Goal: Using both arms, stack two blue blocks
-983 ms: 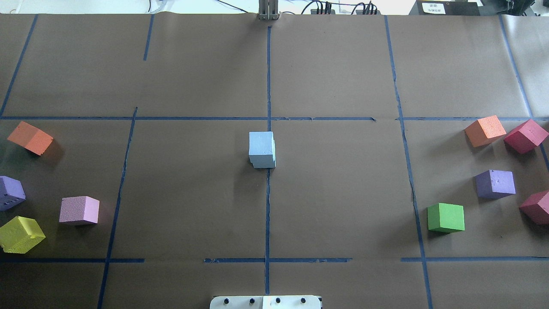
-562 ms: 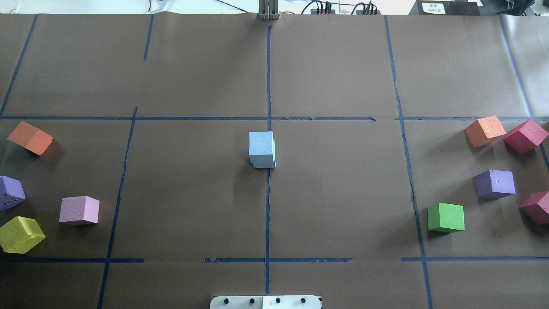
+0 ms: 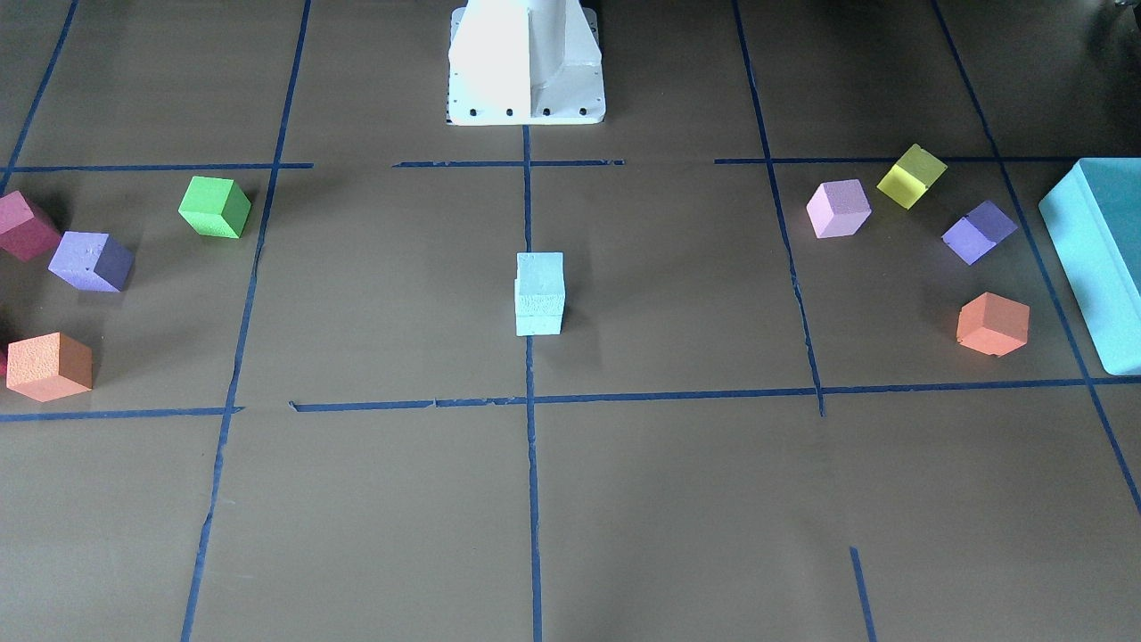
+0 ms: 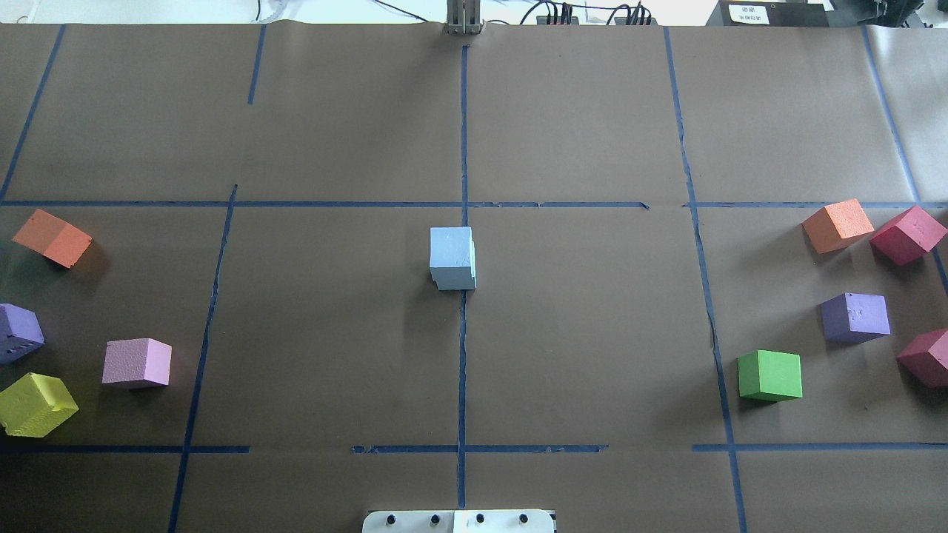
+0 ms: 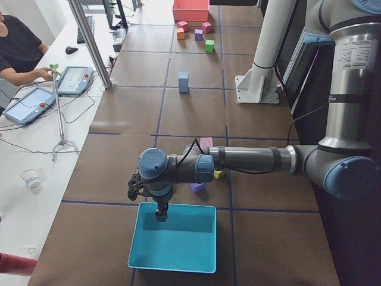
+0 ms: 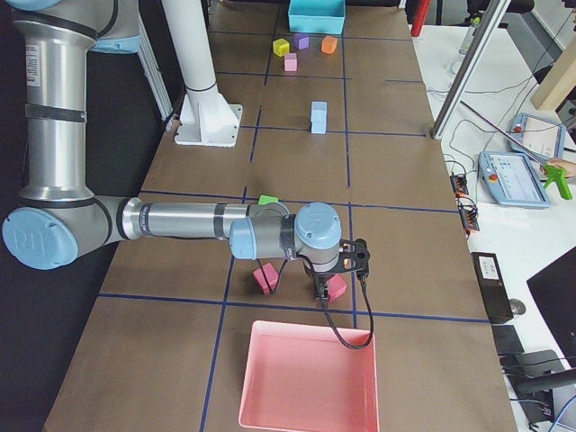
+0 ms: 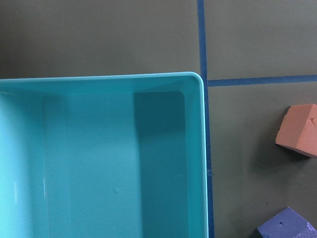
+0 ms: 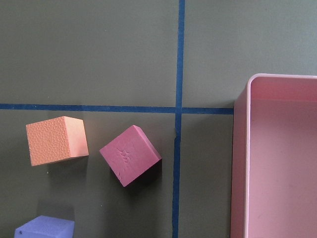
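Far left of the stack (image 4: 452,257), the left arm (image 5: 250,159) stretches out. Its white label (image 5: 349,56) is too small to read. The left gripper (image 5: 159,213) hangs over the teal bin (image 5: 178,247), a smooth, glossy plastic tray with rounded corners, and touches nothing. Fingers apart or together? I can't tell from this side view.

Closer in, left of the stack, are grainy foam cubes: a yellow cube (image 4: 35,403) and a pink cube (image 4: 137,363), both square-edged and loose on the brown paper.

Now the stack itself, dead centre on the blue tape line (image 4: 463,133). The top block (image 3: 540,272) sits on the bottom block (image 3: 538,323), both pale blue pitted foam. The top one is shifted slightly off the lower one's edges, and no gripper is near.

Right of the stack there's a green cube (image 4: 770,375), matte with crisp corners. Far right, a dented crimson cube (image 8: 130,154) lies beside the pink bin (image 8: 240,148), which is smooth plastic. The right gripper (image 6: 322,292) hangs just short of that bin, holding nothing I can see. How far open it is can't be told.
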You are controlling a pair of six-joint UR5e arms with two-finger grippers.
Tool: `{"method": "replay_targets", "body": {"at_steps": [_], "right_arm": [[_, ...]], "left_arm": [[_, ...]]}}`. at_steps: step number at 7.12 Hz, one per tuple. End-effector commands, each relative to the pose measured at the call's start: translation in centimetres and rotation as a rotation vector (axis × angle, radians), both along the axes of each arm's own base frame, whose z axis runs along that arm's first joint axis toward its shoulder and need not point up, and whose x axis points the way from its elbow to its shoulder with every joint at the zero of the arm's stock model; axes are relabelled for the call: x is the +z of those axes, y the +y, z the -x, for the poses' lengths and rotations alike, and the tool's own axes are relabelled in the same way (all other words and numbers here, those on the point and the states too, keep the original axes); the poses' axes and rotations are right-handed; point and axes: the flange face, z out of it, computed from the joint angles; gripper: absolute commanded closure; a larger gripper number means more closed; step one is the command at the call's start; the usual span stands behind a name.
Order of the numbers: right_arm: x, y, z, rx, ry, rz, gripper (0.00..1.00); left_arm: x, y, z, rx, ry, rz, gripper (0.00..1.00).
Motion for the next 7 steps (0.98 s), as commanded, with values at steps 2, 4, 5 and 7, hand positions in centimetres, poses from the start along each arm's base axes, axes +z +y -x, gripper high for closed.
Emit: {"method": "replay_targets", "body": {"at_steps": [2, 4, 5, 7], "right_arm": [[0.02, 0.00, 0.00, 0.000, 0.001, 0.000, 0.00], [0.11, 0.01, -0.01, 0.000, 0.002, 0.002, 0.00], [0.04, -0.06, -0.02, 0.000, 0.002, 0.000, 0.00], [0.04, -0.06, -0.02, 0.000, 0.002, 0.000, 0.00]], "left_arm": [[1.91, 0.26, -0.09, 0.004, 0.002, 0.036, 0.00], [1.62, 0.14, -0.09, 0.003, 0.002, 0.031, 0.00], [1.32, 0.08, -0.09, 0.003, 0.002, 0.025, 0.00], [1.17, -0.02, -0.08, 0.003, 0.002, 0.022, 0.00]]}}
